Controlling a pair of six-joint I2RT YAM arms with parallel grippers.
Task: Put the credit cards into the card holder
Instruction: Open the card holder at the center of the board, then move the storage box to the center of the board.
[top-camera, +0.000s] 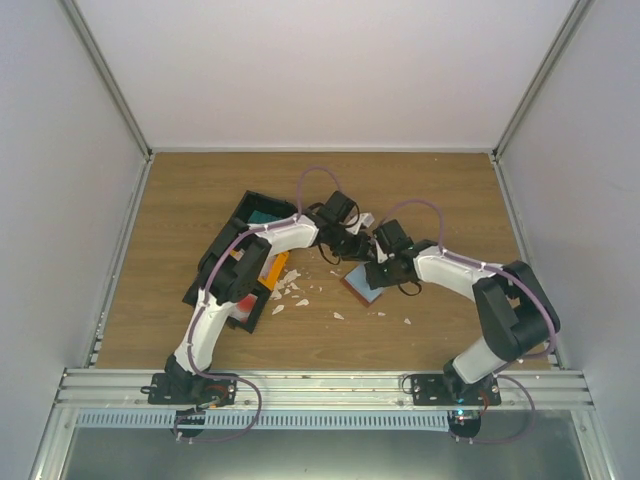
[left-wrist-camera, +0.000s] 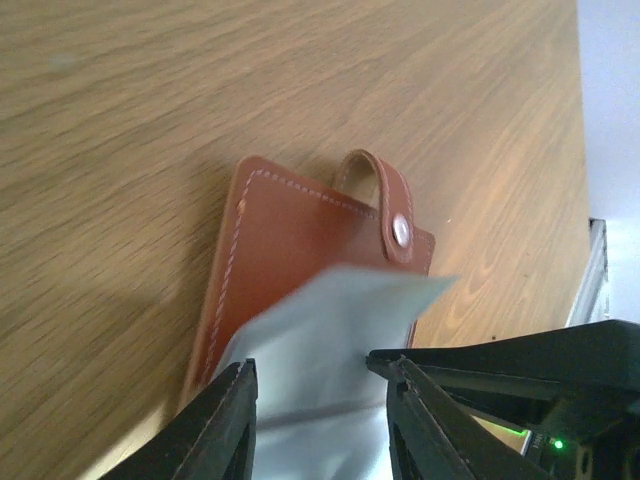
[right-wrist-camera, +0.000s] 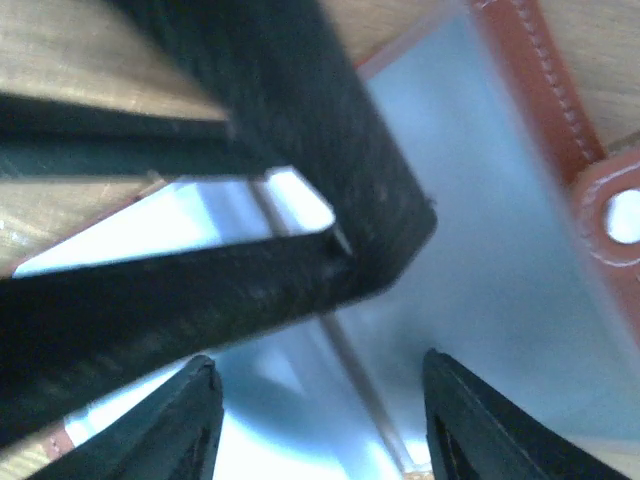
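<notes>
The reddish-brown card holder (top-camera: 352, 283) lies on the table between my two grippers. In the left wrist view the card holder (left-wrist-camera: 285, 225) lies open with its snap strap (left-wrist-camera: 392, 205) on top. A pale bluish plastic sleeve (left-wrist-camera: 335, 345), blurred, lies over its near end between my left gripper's (left-wrist-camera: 320, 405) parted fingers. I cannot tell whether they touch its edges. My right gripper (right-wrist-camera: 320, 425) is open just above the same sleeve (right-wrist-camera: 490, 250). The left gripper's black fingers (right-wrist-camera: 330, 130) cross over the sleeve. The holder's stitched edge (right-wrist-camera: 535, 85) shows at the upper right.
A black bin (top-camera: 222, 262) stands left of centre, with teal cards (top-camera: 266, 213) at its far end and an orange-yellow piece (top-camera: 274, 268) by it. Several small pale pieces (top-camera: 290, 287) lie scattered on the wood. Grey walls enclose the table.
</notes>
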